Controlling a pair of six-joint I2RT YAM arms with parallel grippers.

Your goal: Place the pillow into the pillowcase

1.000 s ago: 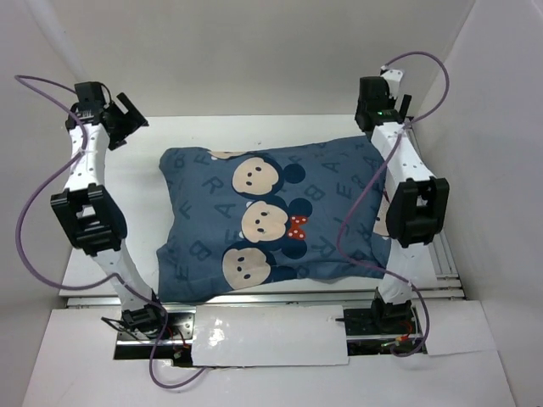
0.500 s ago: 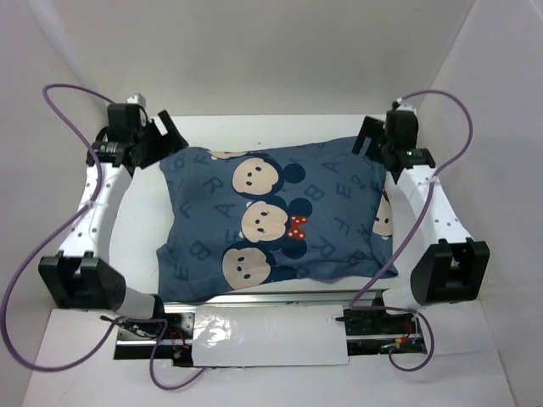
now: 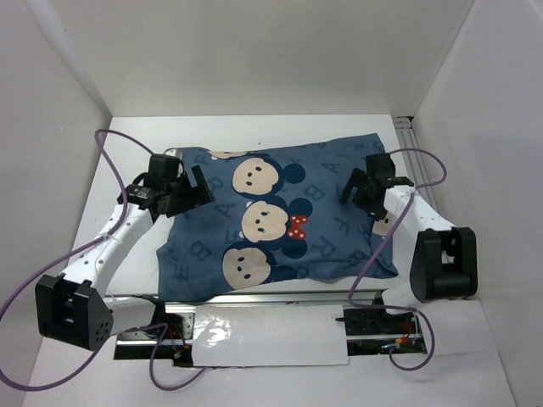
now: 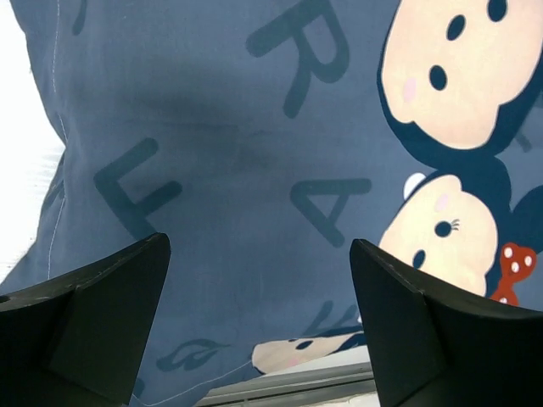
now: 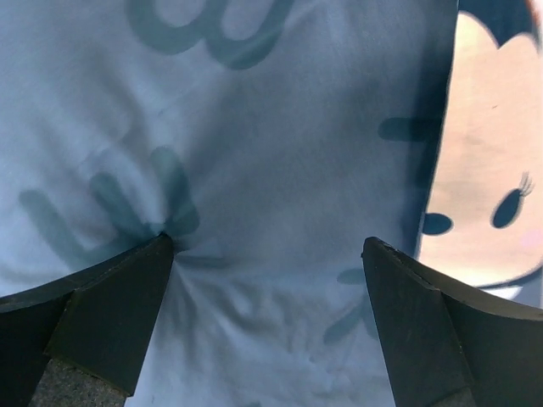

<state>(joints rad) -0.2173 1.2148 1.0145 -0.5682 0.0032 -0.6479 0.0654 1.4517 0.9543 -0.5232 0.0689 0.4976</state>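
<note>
The dusty-blue pillowcase (image 3: 280,216), printed with letters and mouse faces, lies plump and flat in the middle of the table. The pillow is hidden; no white cushion shows anywhere. My left gripper (image 3: 193,188) hangs open over the pillowcase's left part, its jaws wide above the fabric (image 4: 237,127) with nothing between them. My right gripper (image 3: 356,191) is open over the right part. In the right wrist view the left fingertip (image 5: 157,254) presses into the cloth (image 5: 280,102) and puckers it. The gripper midpoints are left gripper (image 4: 259,242) and right gripper (image 5: 267,240).
White walls close in the table (image 3: 136,144) on three sides. A metal rail (image 3: 280,297) runs along the near edge, also seen as the rail (image 4: 288,386) below the pillowcase's hem. Purple cables (image 3: 109,153) loop off both arms.
Both arms have swung down and inward from the table's back corners onto the pillowcase's left and right parts. Both grippers stayed open. The pillowcase has barely shifted.
</note>
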